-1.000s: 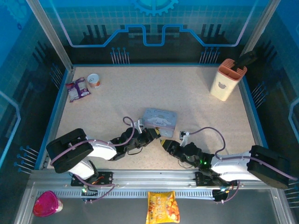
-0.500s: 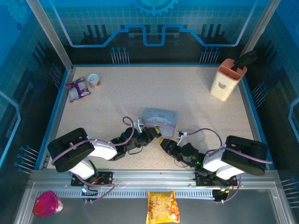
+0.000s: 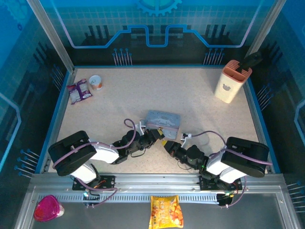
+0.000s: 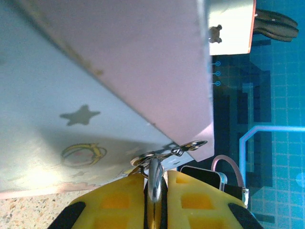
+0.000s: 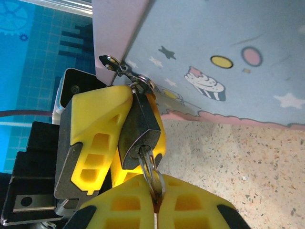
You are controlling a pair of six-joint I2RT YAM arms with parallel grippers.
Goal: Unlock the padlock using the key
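Note:
The small dark padlock [image 5: 138, 126] hangs from the latch [image 5: 116, 64] of the lilac-grey cartoon tin [image 5: 228, 57]. My left gripper [image 4: 155, 183] is shut on the padlock, whose silvery top [image 4: 155, 174] sits between its yellow fingers [image 5: 97, 121]. The key [image 5: 148, 164] has its blade in the keyhole at the padlock's bottom. Its rounded head is pinched by my right gripper [image 5: 156, 193], which is shut on it. In the top view both grippers, left [image 3: 158, 138] and right [image 3: 168, 146], meet just in front of the tin [image 3: 162, 120].
A cream knife block [image 3: 231, 81] stands at the back right. A purple packet [image 3: 78, 90] and a small cup [image 3: 96, 82] lie at the back left. An orange snack bag [image 3: 166, 211] and a pink object [image 3: 47, 208] lie below the front rail.
The right arm's elbow has swung in from the far right toward the middle, while its gripper stayed at the padlock. The left arm and the tin have hardly moved.

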